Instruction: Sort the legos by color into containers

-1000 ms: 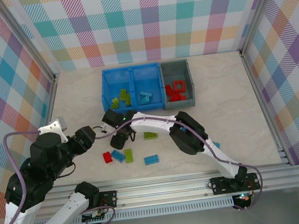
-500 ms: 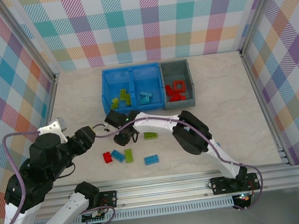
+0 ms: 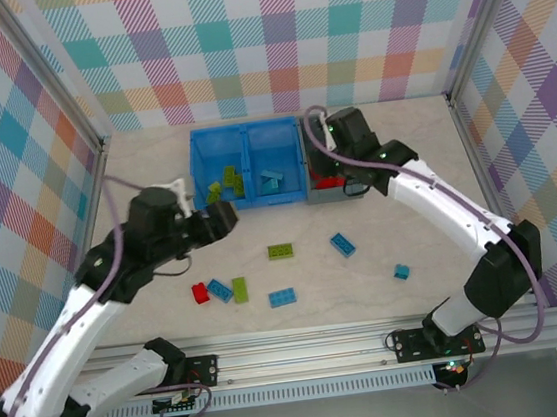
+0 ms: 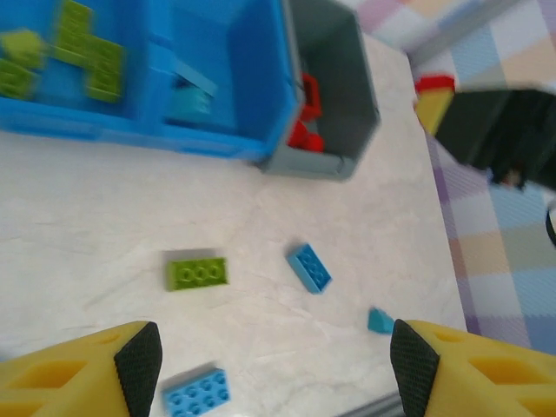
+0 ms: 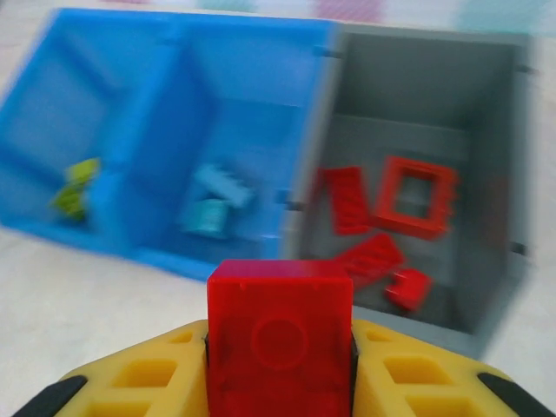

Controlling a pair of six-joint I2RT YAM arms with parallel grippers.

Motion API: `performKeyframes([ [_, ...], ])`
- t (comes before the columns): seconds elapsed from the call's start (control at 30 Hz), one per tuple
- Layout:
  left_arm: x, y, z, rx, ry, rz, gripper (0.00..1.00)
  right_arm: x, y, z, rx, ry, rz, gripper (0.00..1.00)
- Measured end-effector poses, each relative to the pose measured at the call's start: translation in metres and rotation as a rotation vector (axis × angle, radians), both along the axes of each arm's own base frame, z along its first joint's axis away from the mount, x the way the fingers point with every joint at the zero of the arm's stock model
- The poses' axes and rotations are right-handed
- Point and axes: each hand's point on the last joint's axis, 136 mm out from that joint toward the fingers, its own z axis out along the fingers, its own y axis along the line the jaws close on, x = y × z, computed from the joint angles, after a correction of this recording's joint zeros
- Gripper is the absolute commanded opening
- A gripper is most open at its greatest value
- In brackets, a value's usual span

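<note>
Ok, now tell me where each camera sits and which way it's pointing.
Top external: above and behind the bases, looking down on the table; left arm and right arm show, with left gripper and right gripper.
Left wrist: on the left arm, facing down across loose bricks toward the blue bin and grey bin; its open fingers frame the bottom corners.
Right wrist: over the bins' near side, looking down into them; its fingers clamp a red brick.
Shared: both wrist views show both bins.

place: robot test cell | evidence: plaid panel walls (image 3: pixel 269 38), aluminium mounting rail (image 3: pixel 315 350)
</note>
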Motion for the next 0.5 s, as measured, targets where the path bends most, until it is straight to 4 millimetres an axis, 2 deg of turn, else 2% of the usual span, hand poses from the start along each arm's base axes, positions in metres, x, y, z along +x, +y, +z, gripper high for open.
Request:
performKeyframes([
  [0.07,0.006,-0.038,-0.012,0.034,0.013,-0.074,0.71,0.016,-0.017,-0.022,-0.060,0.081,-0.089,0.36],
  [0.13,0.009,-0.071,-0.025,0.060,0.012,-0.127,0.71,0.031,-0.024,-0.047,-0.126,0.148,-0.151,0.34],
  [0.23,0.009,-0.106,-0.040,0.080,-0.003,-0.178,0.71,0.042,-0.033,-0.090,-0.239,0.252,-0.219,0.34],
  [0.27,0.009,-0.115,-0.043,0.081,-0.014,-0.187,0.71,0.045,-0.037,-0.104,-0.276,0.289,-0.240,0.34],
  [0.37,0.011,-0.132,-0.043,0.074,-0.050,-0.196,0.70,0.050,-0.044,-0.127,-0.345,0.351,-0.280,0.35],
  [0.5,0.012,-0.141,-0.037,0.055,-0.087,-0.194,0.70,0.064,-0.046,-0.135,-0.386,0.374,-0.318,0.36],
])
